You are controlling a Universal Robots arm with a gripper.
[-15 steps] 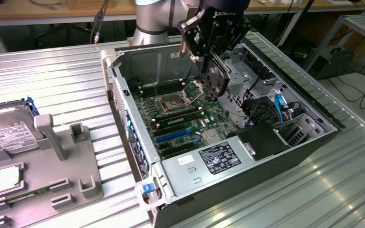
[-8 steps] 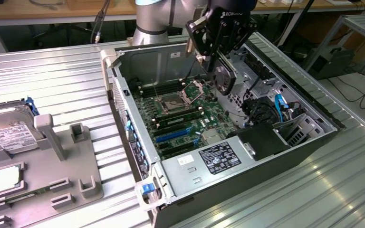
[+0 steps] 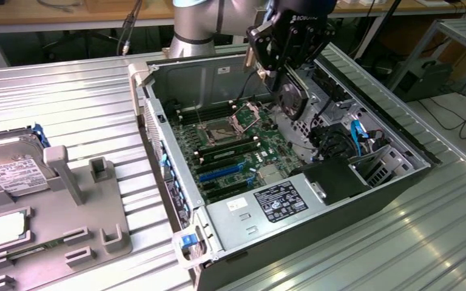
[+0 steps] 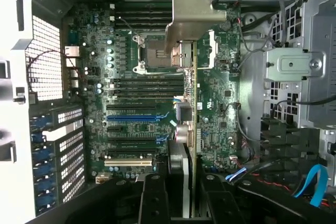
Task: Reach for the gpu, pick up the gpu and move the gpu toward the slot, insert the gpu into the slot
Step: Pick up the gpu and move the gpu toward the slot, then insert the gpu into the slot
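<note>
Over an open computer case (image 3: 209,79) on a ribbed metal surface (image 3: 71,97), a robot arm's hand (image 3: 286,45) hangs clamped on the graphics card (image 3: 288,97). It holds the card on edge, clear above the motherboard (image 3: 233,151). The exterior view shows the round fan on the card's face and the bright-blue slot (image 3: 216,174) lower down the board, well apart from the card and empty. It also takes in a hard drive (image 3: 10,170) propped in a grey tray (image 3: 63,230) outside the case, on the exterior view's left. The wrist view instead looks along the card edge-on, so that it appears as a thin line between the hand's two black fingers (image 4: 155,198), which are partly closed against its sides. In that view the card's silvery bracket (image 4: 191,14) at the far end overlaps the processor socket (image 4: 152,53), and the blue slot runs crosswise to the card's edge on the board below, not touching it.
</note>
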